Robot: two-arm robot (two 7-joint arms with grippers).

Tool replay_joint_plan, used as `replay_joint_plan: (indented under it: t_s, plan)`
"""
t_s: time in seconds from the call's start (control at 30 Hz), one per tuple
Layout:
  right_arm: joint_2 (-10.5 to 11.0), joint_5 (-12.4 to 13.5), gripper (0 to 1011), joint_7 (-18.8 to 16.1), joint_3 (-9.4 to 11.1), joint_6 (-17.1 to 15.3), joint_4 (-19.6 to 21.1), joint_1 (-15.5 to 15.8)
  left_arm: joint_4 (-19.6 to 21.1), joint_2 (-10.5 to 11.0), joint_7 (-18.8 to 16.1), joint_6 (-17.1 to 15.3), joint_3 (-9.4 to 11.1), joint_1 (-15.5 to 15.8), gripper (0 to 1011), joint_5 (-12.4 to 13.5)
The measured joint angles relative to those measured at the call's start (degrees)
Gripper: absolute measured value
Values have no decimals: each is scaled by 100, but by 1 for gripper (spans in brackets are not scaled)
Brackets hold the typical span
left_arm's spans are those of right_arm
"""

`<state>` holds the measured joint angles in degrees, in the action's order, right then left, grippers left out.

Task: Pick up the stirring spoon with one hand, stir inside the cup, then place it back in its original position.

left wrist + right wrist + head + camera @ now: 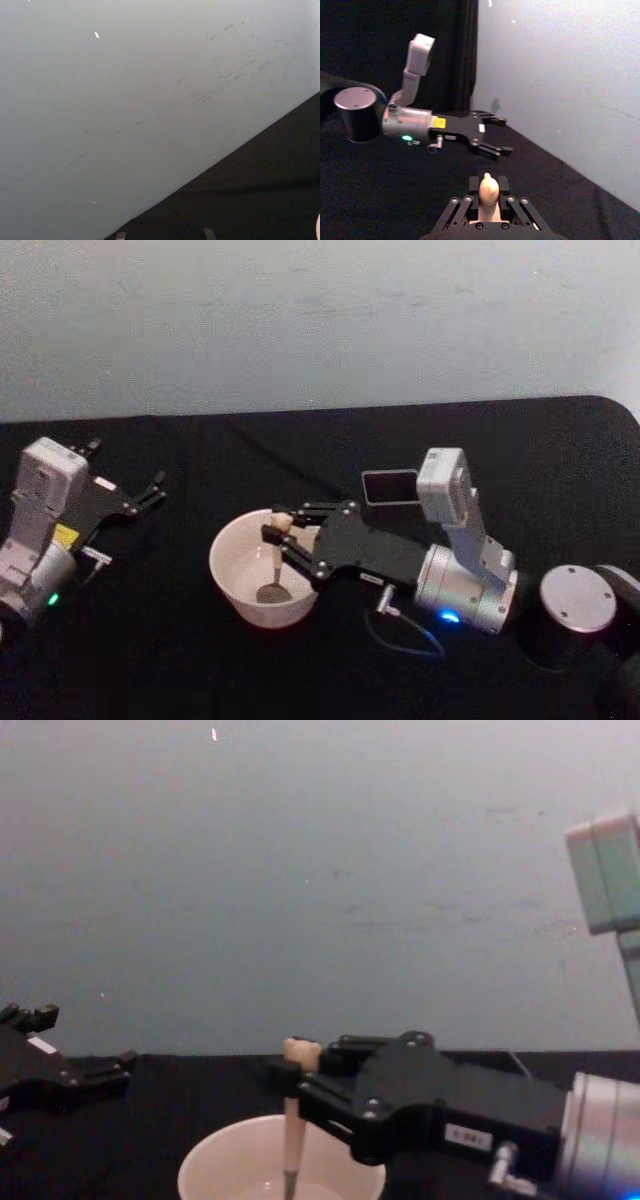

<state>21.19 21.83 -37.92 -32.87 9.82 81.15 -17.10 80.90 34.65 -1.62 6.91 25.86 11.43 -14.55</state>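
The stirring spoon (276,562) stands nearly upright inside the cream cup (232,575), its metal bowl near the cup's bottom. My right gripper (278,531) is shut on the spoon's beige handle just below the knob, over the cup's right half. From the chest view the spoon (293,1120) drops from the right gripper (292,1072) into the cup (215,1167). The knob (488,189) sits between the fingers in the right wrist view. The dark grey square holder (389,487) stands behind the right arm. My left gripper (150,492) is parked open at the left.
A black cloth (300,670) covers the table, with a pale wall (320,320) behind it. A dark cylinder with a grey lid (577,598) stands at the right. The left gripper (490,135) rests open on the cloth far from the cup.
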Motion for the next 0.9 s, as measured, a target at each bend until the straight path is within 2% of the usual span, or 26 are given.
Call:
replay_joint_plan:
  t_s: [0.23,0.43,0.63,0.9]
  plan:
    - [-170,-34,215,-41,-157,0,-214,-188,0,0,0,0,0,0,1001,0]
    - [-341,-80,215,-31,-208,56,-503,-405,0,0,0,0,0,0,1001,0]
    - [-496,-143,215,102,-156,156,-818,-623,0,0,0,0,0,0,1001,0]
    - [-498,-180,215,229,-22,176,-932,-670,0,0,0,0,0,0,1001,0]
